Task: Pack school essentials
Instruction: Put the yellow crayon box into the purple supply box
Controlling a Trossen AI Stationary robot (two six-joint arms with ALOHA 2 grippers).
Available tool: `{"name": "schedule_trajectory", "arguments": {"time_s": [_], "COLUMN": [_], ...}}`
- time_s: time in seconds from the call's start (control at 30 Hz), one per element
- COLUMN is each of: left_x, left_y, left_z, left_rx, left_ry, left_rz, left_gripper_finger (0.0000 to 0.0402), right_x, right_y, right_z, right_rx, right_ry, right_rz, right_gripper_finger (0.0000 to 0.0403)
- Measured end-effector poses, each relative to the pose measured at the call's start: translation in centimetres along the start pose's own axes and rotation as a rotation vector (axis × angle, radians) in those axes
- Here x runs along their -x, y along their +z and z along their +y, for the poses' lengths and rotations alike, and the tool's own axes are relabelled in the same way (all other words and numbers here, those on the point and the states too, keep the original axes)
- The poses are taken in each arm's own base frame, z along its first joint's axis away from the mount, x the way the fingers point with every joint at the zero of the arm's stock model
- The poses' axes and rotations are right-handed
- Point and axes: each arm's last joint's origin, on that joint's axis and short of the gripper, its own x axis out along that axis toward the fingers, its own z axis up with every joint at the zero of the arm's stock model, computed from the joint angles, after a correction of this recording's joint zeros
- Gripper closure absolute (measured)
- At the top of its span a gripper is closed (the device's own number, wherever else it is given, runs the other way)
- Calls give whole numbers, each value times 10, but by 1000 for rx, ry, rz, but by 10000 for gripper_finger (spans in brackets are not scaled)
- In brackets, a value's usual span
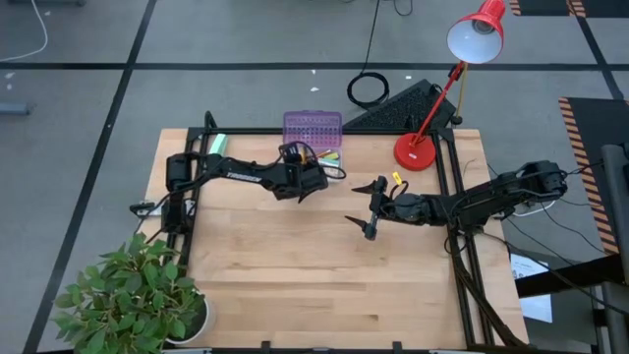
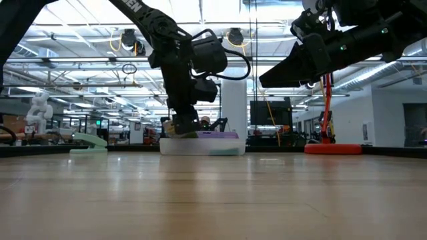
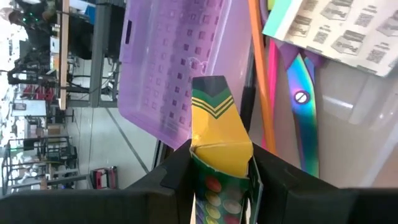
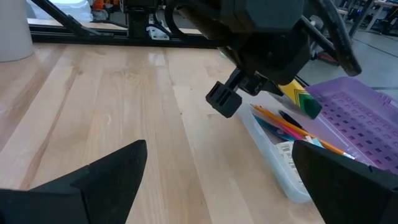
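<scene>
Packing step under way: the left gripper (image 3: 221, 186) has its jaws clamped on the crayon box (image 3: 219, 140), just above the clear box (image 4: 283, 163); next, lower and release; the right gripper (image 1: 371, 208) waits, jaws apart.

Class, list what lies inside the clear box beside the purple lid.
Inside the clear box: orange and pink pencils, iridescent scissors, a printed card. The left tool holds the crayon box over it, covering whatever lies beneath.

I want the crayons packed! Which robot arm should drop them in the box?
The left. Its gripper holds the crayon box right over the clear box. The right gripper hangs open and empty, farther away.
</scene>
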Motion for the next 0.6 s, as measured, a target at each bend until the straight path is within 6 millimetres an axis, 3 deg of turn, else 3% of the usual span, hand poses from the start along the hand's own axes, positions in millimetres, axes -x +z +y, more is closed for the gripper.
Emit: {"name": "schedule_trajectory", "arguments": {"time_s": [0.3,0.6], "left_x": [0,0], "left_y": [3,7], "left_z": [-1,-2], "left_rx": [26,90], "left_ry": [-43,-126], "left_rz": [-28,-67], "left_gripper_finger": [247,165], "right_x": [0,0], "right_y": [0,0], "right_z": [0,0], "right_rx": [1,1], "right_ry": [0,0], "right_rz": [0,0], "right_gripper_finger": [7,7]}}
